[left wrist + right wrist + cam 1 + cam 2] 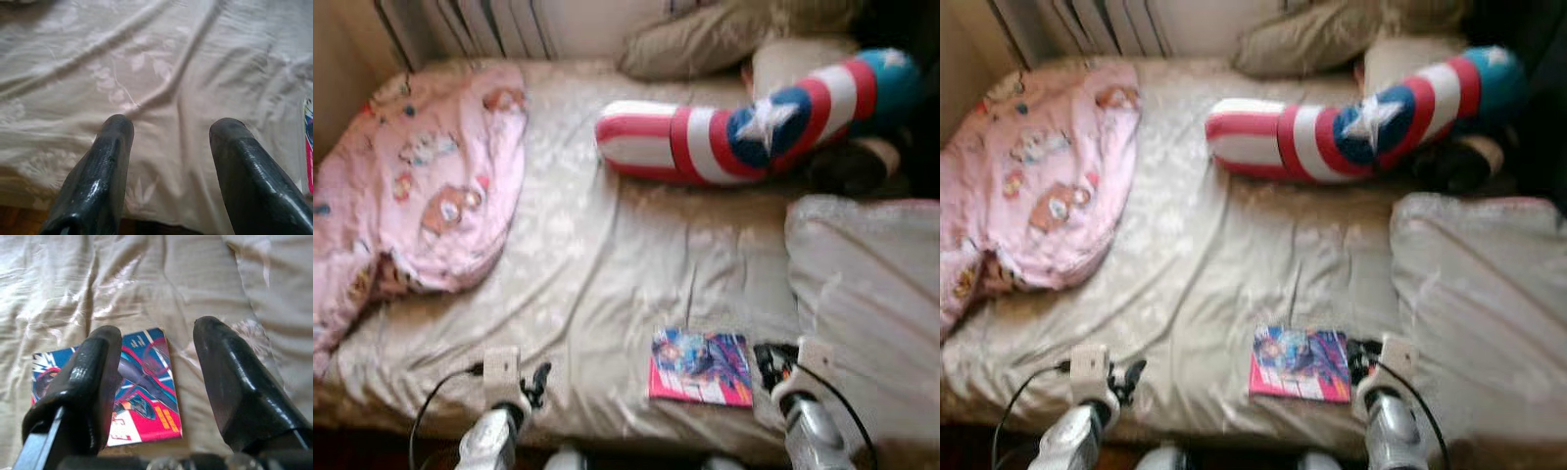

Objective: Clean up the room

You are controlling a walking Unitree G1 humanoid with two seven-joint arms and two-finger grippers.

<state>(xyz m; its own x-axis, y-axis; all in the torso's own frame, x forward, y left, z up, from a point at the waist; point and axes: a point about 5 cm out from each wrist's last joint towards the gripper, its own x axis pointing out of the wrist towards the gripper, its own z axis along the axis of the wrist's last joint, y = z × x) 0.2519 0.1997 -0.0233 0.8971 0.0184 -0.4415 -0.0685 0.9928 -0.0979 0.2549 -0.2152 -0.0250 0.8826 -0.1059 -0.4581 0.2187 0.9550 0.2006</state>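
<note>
Comic book (702,367), bright pink, blue and red, lies flat on the pale bedsheet (607,264) at the lower centre of the frame, near the bed's front edge. The right gripper (773,364) hovers just beside the book's right edge; in the right wrist view one black finger (93,377) overlaps the cover while the other finger (230,377) sits over bare sheet beyond the book's edge. Neither finger touches the cover.

The sheet is cream with a faint leaf pattern and many creases. A pink cartoon-print blanket (421,186) is bunched at the upper left of the frame. A long red, white and blue cushion with a white star (754,122) lies across the upper right, with a beige pillow (705,39) behind it at the top. A second pale pillow (867,294) fills the right side, just beside the right gripper. A curtain (480,24) shows at the top left behind the bed.

The right gripper's fingers are spread wide and hold nothing. The left gripper (536,384) sits at the lower left over bare sheet, well apart from the book; in the left wrist view its two fingers (105,166) are also spread apart, nothing between them, with a sliver of the book at the frame's right edge.
</note>
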